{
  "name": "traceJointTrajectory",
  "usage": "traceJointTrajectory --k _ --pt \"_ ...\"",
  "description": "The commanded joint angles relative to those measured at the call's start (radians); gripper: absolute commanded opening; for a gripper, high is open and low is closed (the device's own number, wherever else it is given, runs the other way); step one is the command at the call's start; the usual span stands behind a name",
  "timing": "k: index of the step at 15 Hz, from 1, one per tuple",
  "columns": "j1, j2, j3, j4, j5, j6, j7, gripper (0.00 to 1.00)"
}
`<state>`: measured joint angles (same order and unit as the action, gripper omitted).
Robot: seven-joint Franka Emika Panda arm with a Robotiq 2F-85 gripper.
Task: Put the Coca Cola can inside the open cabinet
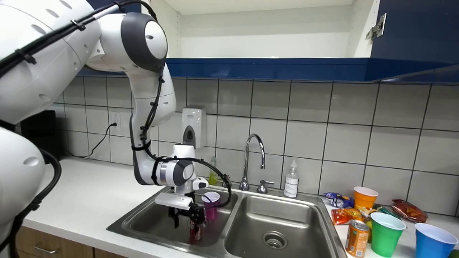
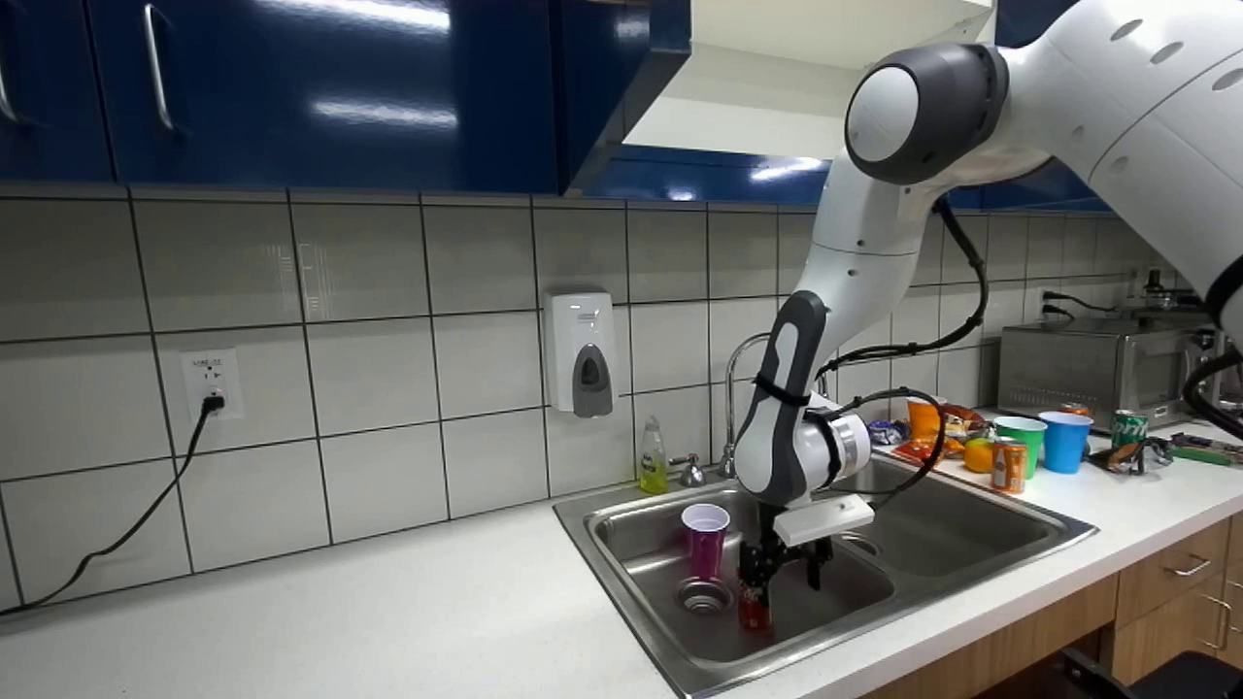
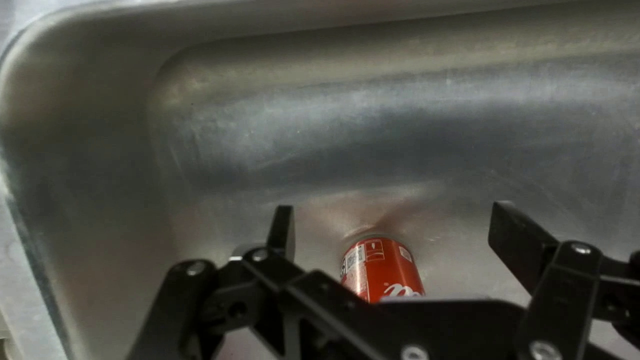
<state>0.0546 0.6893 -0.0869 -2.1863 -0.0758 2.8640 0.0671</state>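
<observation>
You've got, across your wrist view, one jaw, then the Coca Cola can (image 3: 382, 272) upright in the sink (image 3: 95, 150), then the opposite jaw. Your jaws are spread wide, gripping nothing; the can's below, seemingly toward the tiled wall (image 1: 312, 143). They hide its top, in both exterior views too.

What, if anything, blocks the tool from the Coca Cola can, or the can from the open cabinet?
Nothing visible between the tool and the Coca Cola can. Higher up, the dark blue bottom edge of the open cabinet likely needs clearing.
</observation>
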Motion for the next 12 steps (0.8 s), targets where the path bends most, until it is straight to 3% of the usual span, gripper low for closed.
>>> traceJointTrajectory --k 1,12 --pt "0.01 0.016 -0.01 0.01 0.019 0.036 0.028 1.0" --pt "0.027 0.045 -0.028 0.021 0.02 0.104 0.033 1.0"
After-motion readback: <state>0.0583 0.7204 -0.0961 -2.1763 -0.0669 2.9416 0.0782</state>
